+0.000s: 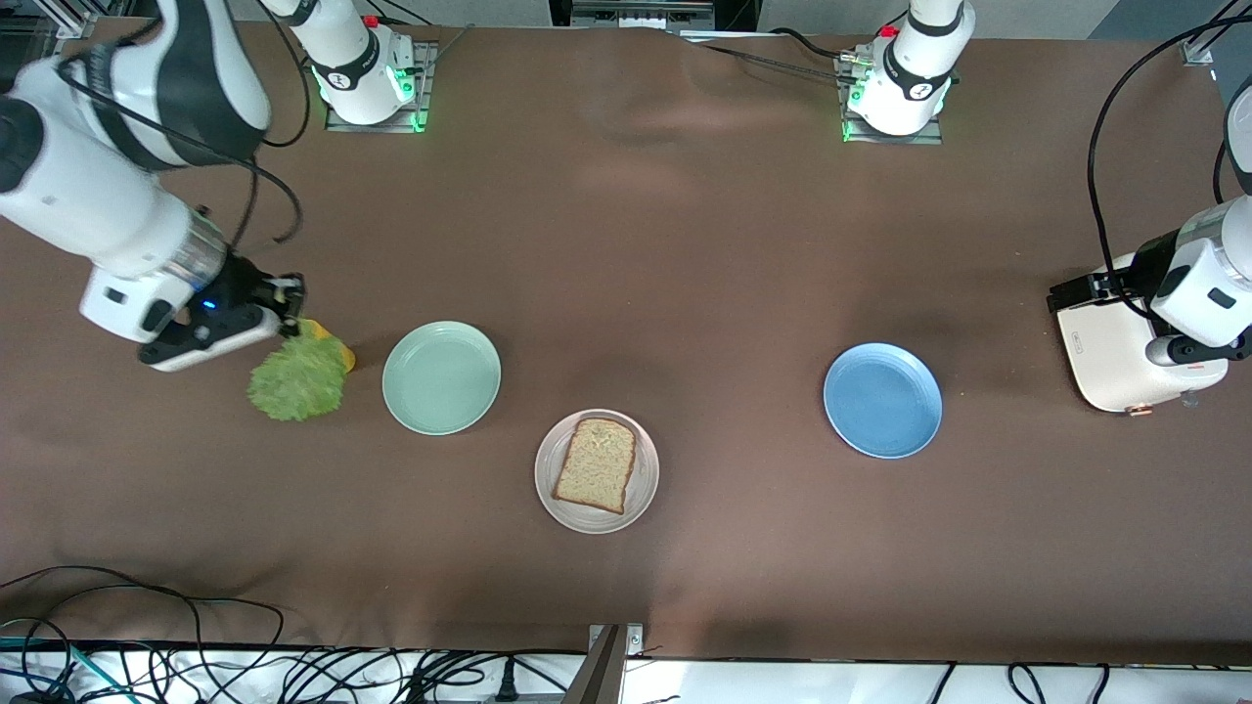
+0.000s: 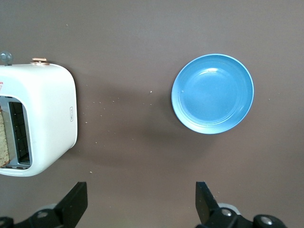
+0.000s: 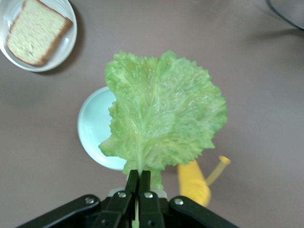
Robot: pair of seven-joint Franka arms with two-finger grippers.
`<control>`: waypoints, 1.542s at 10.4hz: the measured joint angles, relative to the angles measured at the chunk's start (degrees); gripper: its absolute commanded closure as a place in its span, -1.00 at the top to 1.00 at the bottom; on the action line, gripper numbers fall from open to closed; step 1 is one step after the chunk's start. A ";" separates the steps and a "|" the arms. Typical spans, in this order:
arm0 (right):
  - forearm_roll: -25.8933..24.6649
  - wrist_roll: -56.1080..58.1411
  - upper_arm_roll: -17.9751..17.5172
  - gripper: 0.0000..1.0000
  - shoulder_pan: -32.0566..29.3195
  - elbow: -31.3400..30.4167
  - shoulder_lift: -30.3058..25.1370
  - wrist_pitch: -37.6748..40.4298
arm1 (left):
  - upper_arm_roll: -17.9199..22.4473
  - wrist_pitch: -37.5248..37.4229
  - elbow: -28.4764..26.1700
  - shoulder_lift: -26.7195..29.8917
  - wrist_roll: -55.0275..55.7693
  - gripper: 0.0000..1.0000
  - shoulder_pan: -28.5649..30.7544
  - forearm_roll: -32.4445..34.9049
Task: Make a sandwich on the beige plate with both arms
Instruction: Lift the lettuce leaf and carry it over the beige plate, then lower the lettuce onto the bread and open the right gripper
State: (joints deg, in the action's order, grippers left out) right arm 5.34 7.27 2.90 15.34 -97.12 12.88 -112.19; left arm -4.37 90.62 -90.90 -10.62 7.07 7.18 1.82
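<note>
My right gripper [image 3: 139, 179] is shut on the stem of a ruffled green lettuce leaf [image 3: 164, 114], which hangs from it [image 1: 295, 379] over the table beside the mint-green plate [image 1: 441, 376]. The beige plate [image 1: 648, 481] lies nearest the front camera, at mid-table, with one brown toast slice [image 1: 595, 464] on it; both also show in the right wrist view, plate [image 3: 59, 51] and toast [image 3: 37, 31]. My left gripper [image 2: 141, 205] hangs open and empty over bare table between the white toaster [image 2: 42, 118] and the blue plate [image 2: 212, 93].
The toaster [image 1: 1115, 357] stands at the left arm's end, with a bread slice [image 2: 4, 140] in its slot. A yellow bottle [image 3: 194, 184] lies under the lettuce, toward the right arm's end. The blue plate [image 1: 882, 399] holds nothing. Cables run along the front edge.
</note>
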 measured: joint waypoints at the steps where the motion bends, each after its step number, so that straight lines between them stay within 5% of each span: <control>1: 1.64 -4.05 -1.15 -1.00 1.39 2.73 3.35 -0.01 | 0.01 0.00 -0.13 -0.01 -0.11 1.00 0.03 0.00; 3: 2.56 -12.96 -4.60 -1.00 3.89 8.59 10.18 -0.84 | 0.02 0.00 -0.31 -0.03 -0.31 1.00 0.05 0.00; 7: 2.67 -24.84 -5.83 -1.00 12.55 14.34 19.86 -10.63 | 0.34 -0.16 -0.41 -0.05 -0.41 1.00 0.19 0.00; 16: 2.70 -32.53 -7.38 -1.00 15.22 22.73 38.20 -39.26 | 0.52 -0.86 -0.43 -0.05 -0.50 1.00 0.45 0.00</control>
State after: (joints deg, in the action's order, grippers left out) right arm 8.05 -25.26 -4.48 30.56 -74.39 51.08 -151.44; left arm -3.86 89.75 -91.33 -10.67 6.57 7.63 1.82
